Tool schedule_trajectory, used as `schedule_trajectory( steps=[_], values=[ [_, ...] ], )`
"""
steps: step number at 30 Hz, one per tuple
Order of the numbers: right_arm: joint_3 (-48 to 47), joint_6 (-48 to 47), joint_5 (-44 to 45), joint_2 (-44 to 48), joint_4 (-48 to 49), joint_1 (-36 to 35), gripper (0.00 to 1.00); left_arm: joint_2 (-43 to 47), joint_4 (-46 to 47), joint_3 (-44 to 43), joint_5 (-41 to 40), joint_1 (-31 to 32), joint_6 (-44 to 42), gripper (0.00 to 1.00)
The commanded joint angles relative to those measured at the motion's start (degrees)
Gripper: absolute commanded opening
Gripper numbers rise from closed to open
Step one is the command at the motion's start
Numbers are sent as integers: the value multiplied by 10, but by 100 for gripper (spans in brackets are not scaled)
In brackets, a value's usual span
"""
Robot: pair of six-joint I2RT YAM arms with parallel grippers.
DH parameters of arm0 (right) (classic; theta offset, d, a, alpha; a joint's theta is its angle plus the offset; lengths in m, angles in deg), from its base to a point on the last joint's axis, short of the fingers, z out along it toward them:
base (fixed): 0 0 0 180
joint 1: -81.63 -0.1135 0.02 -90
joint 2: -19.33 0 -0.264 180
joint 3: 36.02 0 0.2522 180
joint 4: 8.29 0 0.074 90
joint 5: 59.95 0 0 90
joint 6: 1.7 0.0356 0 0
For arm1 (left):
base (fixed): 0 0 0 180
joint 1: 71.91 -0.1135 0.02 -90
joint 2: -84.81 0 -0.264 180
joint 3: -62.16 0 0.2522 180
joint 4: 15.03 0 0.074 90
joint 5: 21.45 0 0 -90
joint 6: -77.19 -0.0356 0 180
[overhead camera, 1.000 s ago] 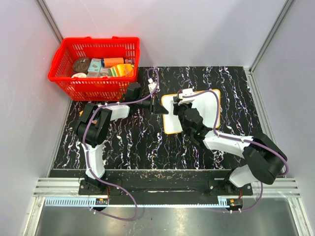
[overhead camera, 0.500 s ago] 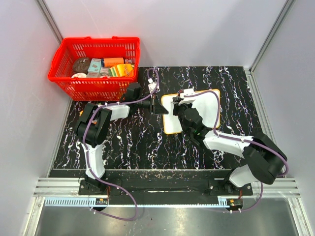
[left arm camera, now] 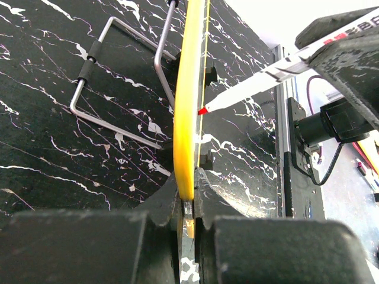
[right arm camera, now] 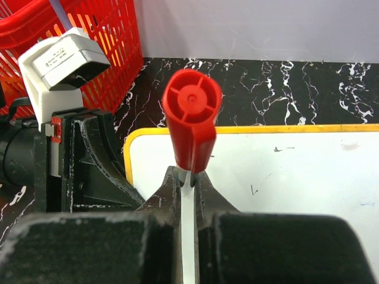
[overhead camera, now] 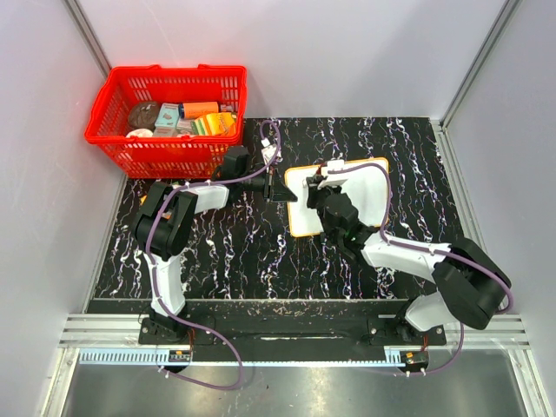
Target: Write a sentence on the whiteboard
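Observation:
The whiteboard (overhead camera: 356,195), white with an orange-yellow rim, stands tilted on the black marbled table. My left gripper (overhead camera: 287,191) is shut on its left rim, which the left wrist view shows edge-on as a yellow band (left arm camera: 188,118) pinched between the fingers (left arm camera: 172,201). My right gripper (right arm camera: 188,177) is shut on a white marker with a red end cap (right arm camera: 190,118), held over the board's left part. The marker's red tip (left arm camera: 204,110) touches the board face. No sentence shows; only a few small dark specks (right arm camera: 277,149) mark the white surface.
A red basket (overhead camera: 174,71) holding several packets stands at the back left, close behind my left arm. A bent wire stand (left arm camera: 118,77) props the board up from behind. Grey walls enclose the table at the left, back and right.
My right gripper with the marker has shifted slightly down over the board. The left arm and the board have stayed where they were.

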Motion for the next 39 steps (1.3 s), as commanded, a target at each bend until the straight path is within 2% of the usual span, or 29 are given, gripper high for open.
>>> schedule_trajectory(
  steps=[1, 7, 17, 28, 39],
  values=[
    [12, 16, 11, 16, -20, 4, 0, -19, -31, 7, -8, 12, -76, 0],
    [16, 19, 10, 21, -24, 4, 0, -21, -33, 6, -8, 13, -77, 0],
    [-7, 27, 1, 86, -35, 4, 0, -22, -42, 4, -11, 14, -83, 0],
    [-37, -16, 28, 44, -26, 6, 0, -23, -48, 2, -13, 16, -87, 0],
    [-37, -10, 31, 30, -19, 18, 0, -25, -56, -1, -15, 17, -92, 0]
  ],
)
